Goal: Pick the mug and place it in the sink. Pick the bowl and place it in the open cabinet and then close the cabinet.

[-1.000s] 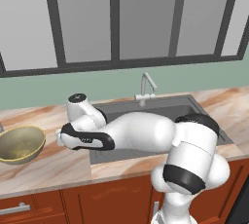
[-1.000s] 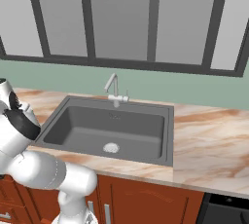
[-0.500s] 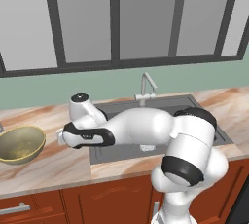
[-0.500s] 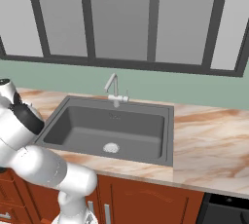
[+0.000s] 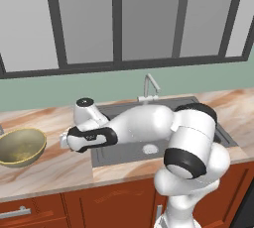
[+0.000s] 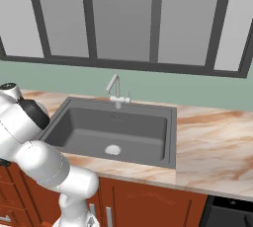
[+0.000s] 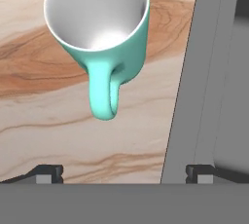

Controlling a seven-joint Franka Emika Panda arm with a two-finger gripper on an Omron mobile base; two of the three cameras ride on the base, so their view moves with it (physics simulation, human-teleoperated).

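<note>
Standing upright on the marble worktop (image 7: 58, 121), the small teal-green mug (image 7: 104, 33) with its white inside sits just left of the dark grey sink (image 6: 118, 132), its handle turned toward the camera on the hand and nothing touching it. In that view the hand (image 7: 125, 173) hovers above it with both dark fingertips (image 7: 48, 173) spread wide apart, released and empty; one tip is over the marble and the other over the sink's rim, so the mug's body lies beyond the line between them rather than inside it. From the left base view the white arm (image 5: 149, 125) reaches leftward across the basin, its wrist low over the worktop's near-left stretch. Farther left on the same worktop rests the wide olive-gold bowl (image 5: 20, 146), well apart from the hand and untouched. The basin holds only its round silver drain (image 6: 113, 149), with the curved silver faucet (image 6: 114, 89) at its far edge. By this reading the task is at its very start: the mug has yet to be grasped and carried into the sink, and the bowl's move to the cabinet, plus closing that cabinet, all remain.
</note>
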